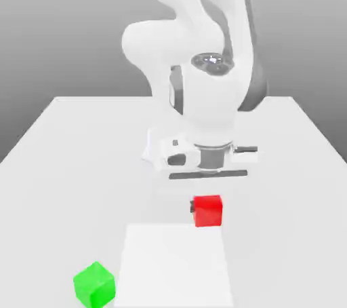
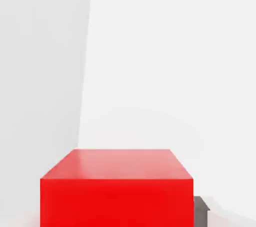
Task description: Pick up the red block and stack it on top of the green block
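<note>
Small green cube (image 1: 93, 284) on white table (image 1: 61, 137), near front edge at exterior view's left, well apart from red. Small red cube (image 1: 208, 210) centre, beside pale square patch. Jaws (image 1: 202, 210) closed tight on red cube. Step: lift straight up, clear table, then traverse toward green; keep grip square, no tilt.
</note>
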`<state>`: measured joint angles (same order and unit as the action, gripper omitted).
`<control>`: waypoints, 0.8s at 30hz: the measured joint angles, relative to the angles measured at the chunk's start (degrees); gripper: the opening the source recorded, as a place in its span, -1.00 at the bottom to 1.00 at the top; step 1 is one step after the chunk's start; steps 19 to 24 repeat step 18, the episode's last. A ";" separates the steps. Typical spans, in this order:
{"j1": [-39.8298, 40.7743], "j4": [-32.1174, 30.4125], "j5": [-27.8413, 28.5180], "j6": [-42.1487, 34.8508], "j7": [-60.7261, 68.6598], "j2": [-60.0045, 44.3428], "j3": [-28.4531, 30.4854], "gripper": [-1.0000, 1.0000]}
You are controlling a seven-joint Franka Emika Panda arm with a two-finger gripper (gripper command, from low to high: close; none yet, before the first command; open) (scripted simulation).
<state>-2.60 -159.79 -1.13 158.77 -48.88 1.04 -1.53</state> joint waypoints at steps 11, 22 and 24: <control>12.43 19.85 -1.26 -8.16 2.30 -11.77 7.18 -1.00; 13.26 20.54 -2.36 -3.08 3.12 -17.58 6.49 1.00; 13.26 20.54 -2.36 -3.08 3.12 -17.58 6.49 1.00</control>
